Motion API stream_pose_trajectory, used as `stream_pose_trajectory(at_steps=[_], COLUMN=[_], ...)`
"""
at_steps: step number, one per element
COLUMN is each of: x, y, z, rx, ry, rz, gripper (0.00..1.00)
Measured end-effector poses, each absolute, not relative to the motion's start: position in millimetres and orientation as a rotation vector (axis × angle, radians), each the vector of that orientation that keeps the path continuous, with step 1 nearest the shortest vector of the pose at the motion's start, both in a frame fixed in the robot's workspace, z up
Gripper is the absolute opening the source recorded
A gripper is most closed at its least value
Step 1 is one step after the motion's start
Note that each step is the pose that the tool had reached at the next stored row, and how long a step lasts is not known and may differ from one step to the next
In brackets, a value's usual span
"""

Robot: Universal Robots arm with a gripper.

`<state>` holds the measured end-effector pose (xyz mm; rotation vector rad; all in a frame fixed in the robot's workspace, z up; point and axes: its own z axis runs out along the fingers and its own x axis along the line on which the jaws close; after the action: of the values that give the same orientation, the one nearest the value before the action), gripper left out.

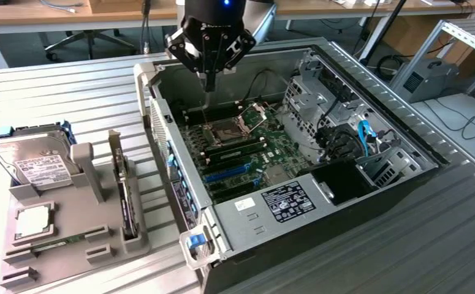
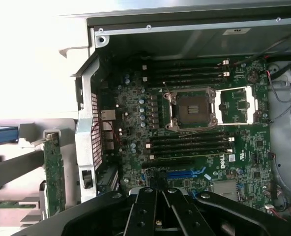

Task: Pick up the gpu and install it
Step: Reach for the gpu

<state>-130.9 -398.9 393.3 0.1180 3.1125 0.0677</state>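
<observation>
The gpu [image 1: 124, 187] is a thin dark card with a silver bracket. It stands on edge in a slot of the grey holder [image 1: 82, 245], at the exterior view's left of the open computer case [image 1: 303, 211]. My gripper [image 1: 210, 84] hangs above the far end of the case, well away from the gpu. Its fingers are shut together and point down with nothing between them. In the wrist view the gripper [image 2: 158, 196] sits over the motherboard [image 2: 135, 123], and the gpu [image 2: 53, 172] stands outside the case wall.
The holder also carries a silver hard drive [image 1: 29, 162], a processor chip [image 1: 34, 220] and a memory stick [image 1: 51, 245]. Inside the case are the processor socket [image 1: 225, 130], blue expansion slots [image 1: 225, 173], drive cages and cables [image 1: 360, 138]. The slatted table surrounds the case.
</observation>
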Motion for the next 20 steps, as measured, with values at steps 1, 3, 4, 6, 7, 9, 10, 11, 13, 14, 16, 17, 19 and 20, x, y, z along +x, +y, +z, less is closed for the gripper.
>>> stream_pose_trajectory(at_steps=[1,3,4,6,7,9,10,11,13,14,16,17,19,20], x=[-131.5,-132.3,-132.8,-134.2,-135.0,-136.2,-136.9,-137.4,-140.2,-140.7,-141.8,-142.3,-143.6,-144.2], y=[-398.9,-398.9,-398.9,-399.0,-398.9,-398.9,-399.0,-398.9,-398.9,-398.9,-398.9,-398.9,-398.9,-398.9], z=[393.3,393.3,393.3,393.3,393.3,393.3,393.3,393.3,393.3,393.3,393.3,393.4,393.3,393.3], rx=[0.118,0.118,0.118,0.118,0.118,0.118,0.118,0.118,0.118,0.118,0.118,0.118,0.118,0.118], ry=[3.112,3.113,3.112,3.112,3.113,3.112,3.112,3.112,3.113,3.112,3.112,3.113,3.112,3.112], rz=[0.068,0.068,0.068,0.068,0.068,0.068,0.068,0.068,0.068,0.068,0.068,0.067,0.068,0.068], gripper=[0.11,0.11,0.11,0.11,0.11,0.11,0.11,0.11,0.11,0.11,0.11,0.11,0.11,0.11])
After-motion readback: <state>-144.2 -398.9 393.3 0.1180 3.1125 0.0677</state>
